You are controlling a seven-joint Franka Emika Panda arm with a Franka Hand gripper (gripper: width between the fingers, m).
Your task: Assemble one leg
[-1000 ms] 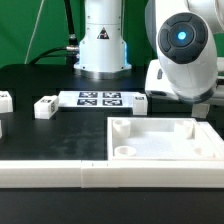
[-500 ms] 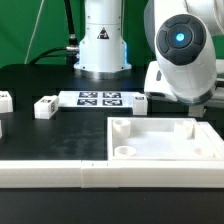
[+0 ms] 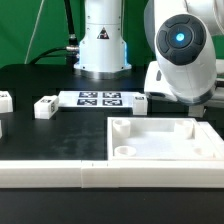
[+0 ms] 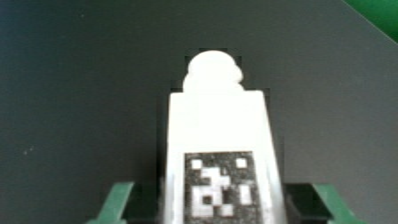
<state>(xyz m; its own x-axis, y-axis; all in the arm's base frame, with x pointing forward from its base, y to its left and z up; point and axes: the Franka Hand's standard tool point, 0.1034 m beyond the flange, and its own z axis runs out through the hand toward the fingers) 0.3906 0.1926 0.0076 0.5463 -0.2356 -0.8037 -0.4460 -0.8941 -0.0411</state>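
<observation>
The leg (image 4: 217,140) is one white, smooth-sided rectangular block, seen best in the wrist view. It has a rounded peg (image 4: 214,72) at its far end and one black-and-white square tag (image 4: 222,182) on the face towards the camera. It sits lengthwise in the gripper (image 4: 219,206), whose two greenish fingers (image 4: 121,205) press in at either side and grip it over the dark matte table (image 4: 71,90).

In the exterior view two more blocks of the same kind lie on the table at the exterior view's left: a second leg (image 3: 45,107) and, at the picture's edge, a third leg (image 3: 5,100). They lie near each other but apart. Just beside the second leg lies one thin marker board (image 3: 100,98) with several tags. Nearer the camera lies one large flat white panel (image 3: 165,142) with a raised rim, and four round corner sockets show. The arm (image 3: 180,50), glossy white with a blue-lit ring, stands just beyond the panel's far right corner.
</observation>
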